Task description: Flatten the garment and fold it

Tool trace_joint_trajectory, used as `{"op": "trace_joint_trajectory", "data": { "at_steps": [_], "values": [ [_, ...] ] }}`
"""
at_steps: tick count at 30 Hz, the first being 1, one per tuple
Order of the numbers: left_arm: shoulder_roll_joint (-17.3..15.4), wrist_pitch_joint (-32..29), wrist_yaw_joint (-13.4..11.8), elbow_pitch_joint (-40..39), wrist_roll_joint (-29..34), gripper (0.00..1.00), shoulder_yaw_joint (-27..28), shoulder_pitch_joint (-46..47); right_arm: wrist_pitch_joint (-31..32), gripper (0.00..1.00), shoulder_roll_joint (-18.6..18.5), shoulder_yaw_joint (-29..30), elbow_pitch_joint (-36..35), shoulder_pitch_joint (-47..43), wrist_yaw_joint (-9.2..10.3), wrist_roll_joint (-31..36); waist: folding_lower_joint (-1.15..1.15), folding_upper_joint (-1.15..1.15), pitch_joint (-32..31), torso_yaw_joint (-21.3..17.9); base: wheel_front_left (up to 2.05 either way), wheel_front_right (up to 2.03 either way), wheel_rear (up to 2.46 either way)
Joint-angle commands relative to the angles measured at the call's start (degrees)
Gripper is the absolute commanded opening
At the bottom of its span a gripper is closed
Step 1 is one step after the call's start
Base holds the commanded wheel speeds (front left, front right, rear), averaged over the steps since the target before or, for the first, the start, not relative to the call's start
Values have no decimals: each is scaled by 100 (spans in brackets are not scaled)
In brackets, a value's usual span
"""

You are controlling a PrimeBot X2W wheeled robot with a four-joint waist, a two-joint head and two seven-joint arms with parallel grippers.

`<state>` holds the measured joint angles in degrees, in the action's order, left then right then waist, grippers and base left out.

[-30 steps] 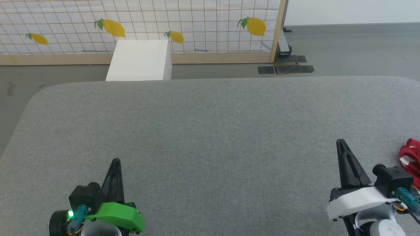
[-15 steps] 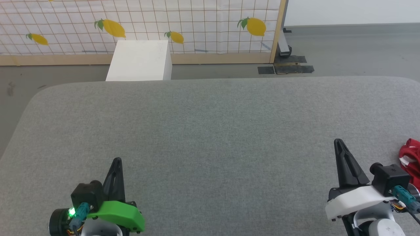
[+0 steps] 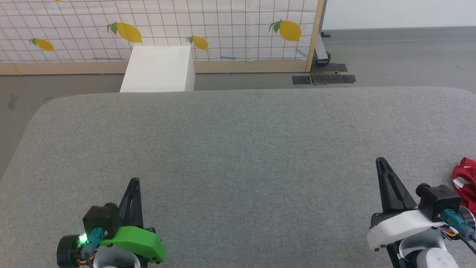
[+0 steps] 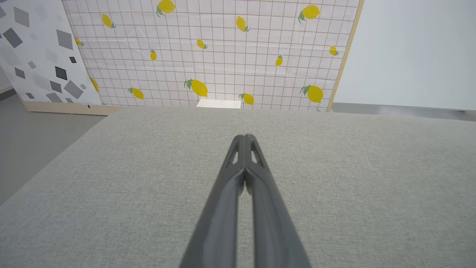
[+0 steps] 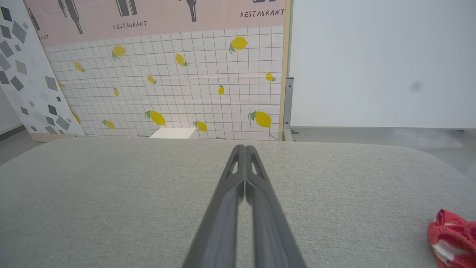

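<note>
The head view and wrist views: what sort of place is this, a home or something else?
Probably a staged test area, not a home: a lemon-print backdrop panel stands on bare grey floor, a pink banner above it reads RESTAURANT, and the work surface is a wide grey fabric pad.

Grey fabric-covered table (image 3: 238, 149) carries a bunched red garment (image 3: 466, 172) at its right edge.

The garment (image 3: 465, 174) is red, the table (image 3: 238, 149) grey, the screen (image 3: 230, 22) lemon-patterned.

Left end effector (image 3: 134, 181) and right end effector (image 3: 379, 160) closed, fingers pointing forward.
</note>
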<state>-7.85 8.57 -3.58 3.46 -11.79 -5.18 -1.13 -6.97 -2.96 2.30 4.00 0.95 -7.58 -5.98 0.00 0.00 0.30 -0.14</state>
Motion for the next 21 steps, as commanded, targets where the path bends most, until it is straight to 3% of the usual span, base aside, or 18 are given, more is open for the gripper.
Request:
{"op": "trace_joint_trajectory", "data": {
  "at_steps": [1, 21],
  "values": [
    [30, -27, 31, -22, 99, 0, 34, 46, 42, 0, 3, -14, -45, -40, 4, 71, 0, 0, -1, 0, 0, 0, 0],
    [157, -254, 120, -110, 393, 0, 166, 64, 221, 0, 5, -73, -142, -55, 5, 215, 0, 0, -9, 4, 0, 0, 0]
  ]
}}
